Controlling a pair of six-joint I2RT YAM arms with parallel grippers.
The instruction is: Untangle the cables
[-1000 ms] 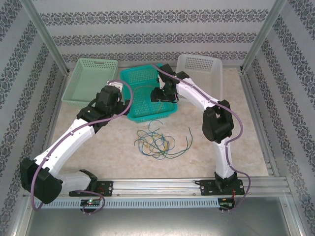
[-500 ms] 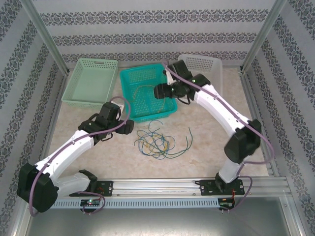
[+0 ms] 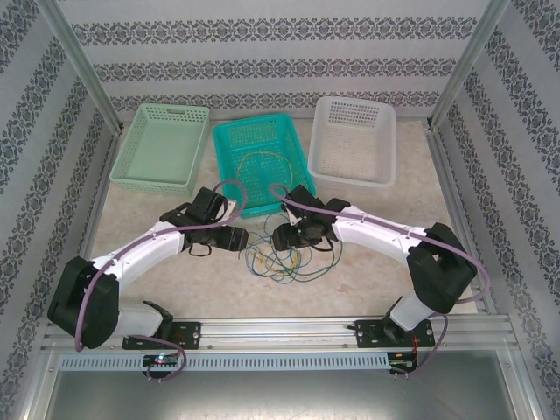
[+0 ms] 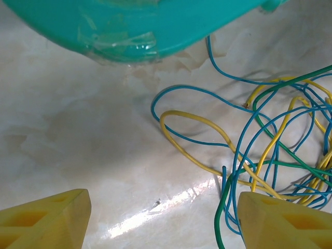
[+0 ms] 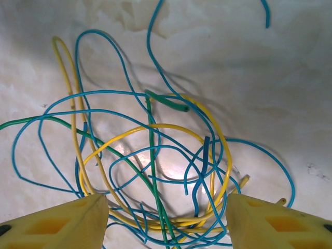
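The cables point(image 3: 287, 262) lie in a loose tangle of yellow, blue and green wire on the marble tabletop, in front of the teal basket point(image 3: 229, 138). One more yellow cable point(image 3: 259, 161) rests curled inside that basket. My left gripper point(image 3: 238, 241) is low at the tangle's left edge. In the left wrist view it point(image 4: 166, 223) is open, and the cables point(image 4: 270, 140) reach its right finger point(image 4: 285, 220). My right gripper point(image 3: 276, 240) hangs over the tangle's upper left. In the right wrist view it point(image 5: 167, 223) stands open above the cables point(image 5: 150, 155), several strands running between its fingers point(image 5: 57, 223).
A pale green basket point(image 3: 140, 118) stands at the back left and a white basket point(image 3: 381, 171) at the back right. The teal basket's front wall point(image 4: 140, 26) is just beyond my left gripper. Patterned walls close in the table.
Both arms came forward from the teal basket down to the tangle on the table. The right arm swung furthest, folding low. The left jaws have narrowed somewhat.
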